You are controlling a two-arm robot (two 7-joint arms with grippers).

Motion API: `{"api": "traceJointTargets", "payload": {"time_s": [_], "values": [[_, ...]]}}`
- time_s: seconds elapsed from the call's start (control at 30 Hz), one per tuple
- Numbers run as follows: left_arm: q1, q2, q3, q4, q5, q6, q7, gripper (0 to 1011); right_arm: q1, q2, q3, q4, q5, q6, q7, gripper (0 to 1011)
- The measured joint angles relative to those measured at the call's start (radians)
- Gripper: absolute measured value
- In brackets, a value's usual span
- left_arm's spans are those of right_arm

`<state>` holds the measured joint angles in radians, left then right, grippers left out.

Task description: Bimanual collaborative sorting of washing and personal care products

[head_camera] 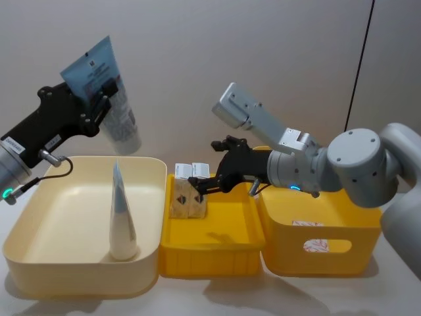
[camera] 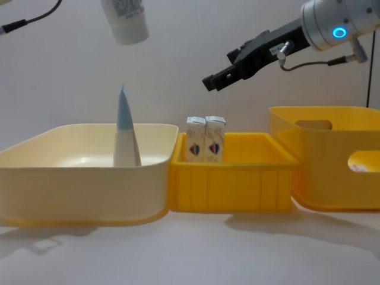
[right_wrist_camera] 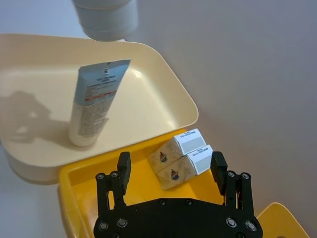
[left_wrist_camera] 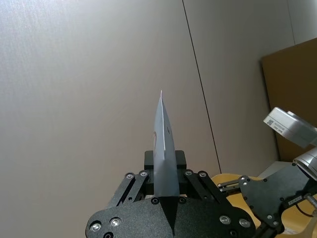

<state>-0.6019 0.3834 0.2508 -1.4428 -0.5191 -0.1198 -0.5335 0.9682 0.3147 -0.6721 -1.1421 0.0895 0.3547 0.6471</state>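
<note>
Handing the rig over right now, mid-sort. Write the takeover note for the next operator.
Left tool: shut on a light-blue tube, held high over the cream tub.
Right tool: open, empty, hovering above the two cartons, which stand side by side in the small yellow tray.
Done: a second tube stands upright in the cream tub; both cartons sit in the tray.
Left: likely lower the held tube into the cream tub and release.

Your left gripper [left_wrist_camera: 165,163] and right gripper [right_wrist_camera: 171,163] are matte black linkage plates with silver screws. Behind the left one you have a white label [head_camera: 13,143], a thin black cable [head_camera: 56,172] and a green light [head_camera: 6,193]. Your right arm [head_camera: 355,164] is silver-grey with rounded joints, a blue light [camera: 339,32] and a grey box [head_camera: 238,108].
</note>
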Motion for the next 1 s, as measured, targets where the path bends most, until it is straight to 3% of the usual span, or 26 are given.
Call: {"api": "traceJointTargets", "payload": {"time_s": [0.5, 1.0], "values": [[-0.029, -0.009, 0.027, 0.037, -0.022, -0.01, -0.024, 235, 0.031, 0.028, -0.021, -0.051, 0.068, -0.06, 0.183, 1001], [-0.027, -0.001, 0.04, 0.041, -0.037, -0.013, -0.028, 235, 0.035, 0.041, 0.002, -0.148, 0.134, -0.081, 0.243, 1001]]}}
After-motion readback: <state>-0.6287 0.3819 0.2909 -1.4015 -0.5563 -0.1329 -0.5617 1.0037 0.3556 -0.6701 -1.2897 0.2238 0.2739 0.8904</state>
